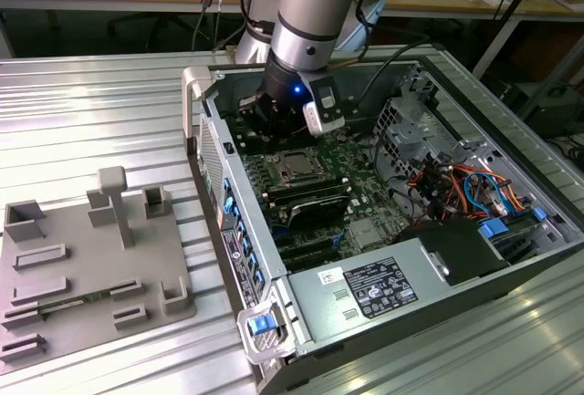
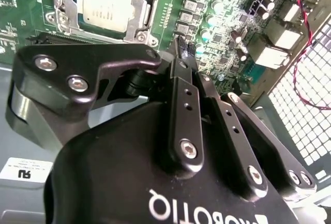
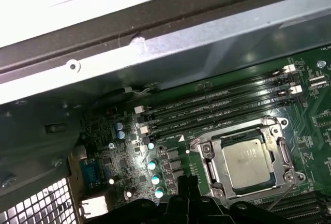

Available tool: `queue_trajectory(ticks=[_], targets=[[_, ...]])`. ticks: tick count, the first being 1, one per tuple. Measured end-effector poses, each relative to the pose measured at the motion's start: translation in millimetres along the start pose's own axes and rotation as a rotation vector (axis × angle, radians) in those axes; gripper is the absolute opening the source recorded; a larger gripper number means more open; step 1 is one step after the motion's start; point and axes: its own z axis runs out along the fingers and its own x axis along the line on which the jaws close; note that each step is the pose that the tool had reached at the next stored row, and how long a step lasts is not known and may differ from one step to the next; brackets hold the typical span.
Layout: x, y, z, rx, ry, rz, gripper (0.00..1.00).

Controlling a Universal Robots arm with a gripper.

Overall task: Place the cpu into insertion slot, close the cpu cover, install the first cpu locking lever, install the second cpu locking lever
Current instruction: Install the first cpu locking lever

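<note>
cpu (image 2: 106,1): ahead of the jaws; far edge cut off in the second wrist view.
cpu cover (image 3: 211,169): around the cpu; latched or loose, cannot tell.
gripper (image 3: 187,182): body cut off by the first wrist view's edge; tips lost in shadow in the exterior view.
grey tray (image 1: 91,249): well apart from the jaws, clipped at the exterior view's left.

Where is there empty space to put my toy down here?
The ribbed metal table is bare between the grey fixture plate and the far edge, and again at the exterior view's right of the computer case. Inside the case it is crowded: the end effector hangs by the cpu, with cables nearby.
</note>
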Motion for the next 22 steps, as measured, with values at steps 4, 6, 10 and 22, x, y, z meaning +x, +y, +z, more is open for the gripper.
queue_trajectory(ticks=[4,6,10,22], targets=[[1.1,0.6,2.9,0.0004,0.0005,-0.025,0.11],[1.8,0.3,4.2,-0.0008,-0.0049,-0.026,0.11],[2.3,0.0,6.0,-0.0034,-0.0158,-0.027,0.11],[6.4,4.4,6.9,-0.0019,-0.0154,-0.089,0.11]])
